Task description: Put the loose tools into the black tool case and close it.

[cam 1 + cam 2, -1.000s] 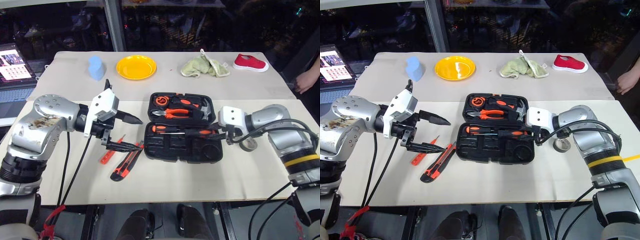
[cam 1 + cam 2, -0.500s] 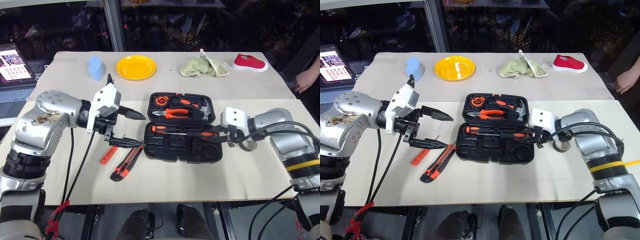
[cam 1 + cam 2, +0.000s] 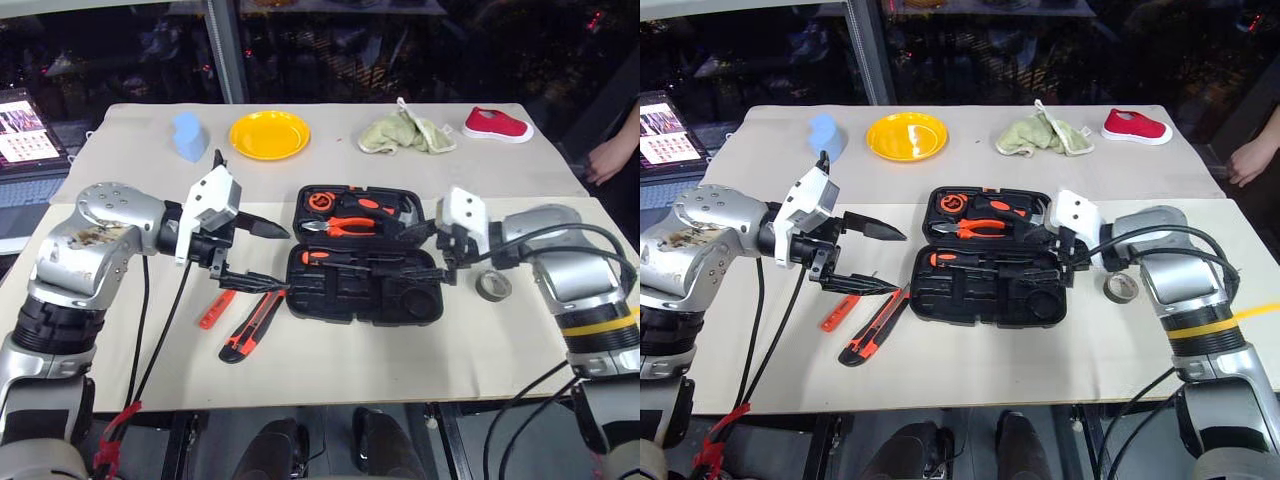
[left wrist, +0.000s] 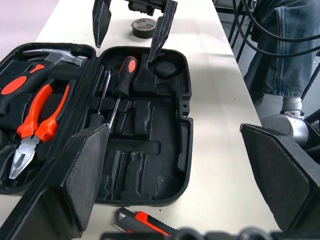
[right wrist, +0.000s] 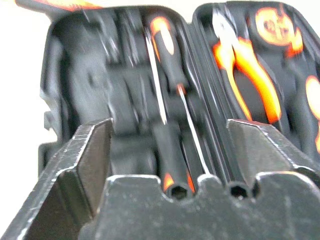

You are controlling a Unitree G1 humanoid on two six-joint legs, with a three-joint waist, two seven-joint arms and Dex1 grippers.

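Right end effector (image 3: 424, 250) lifted over black tool case (image 3: 365, 254), open, empty; left end effector (image 3: 262, 258) open beside case

The tool case (image 3: 366, 255) lies open in the middle of the bench (image 3: 330, 345). In its far half lie the pliers (image 3: 345, 224), the hammer (image 3: 390, 207) and the tape measure (image 3: 320, 201); in its near half lie two screwdrivers (image 3: 355, 259), side by side. To the left of the case, on the bench, lie the utility knife (image 3: 252, 326) and, further left, the slim screwdriver (image 3: 214, 308). The roll of tape (image 3: 493, 285) lies on the bench just to the right of the case. At the far edge stand a plate (image 3: 269, 134), a cloth (image 3: 408, 132) and a shoe (image 3: 497, 125).
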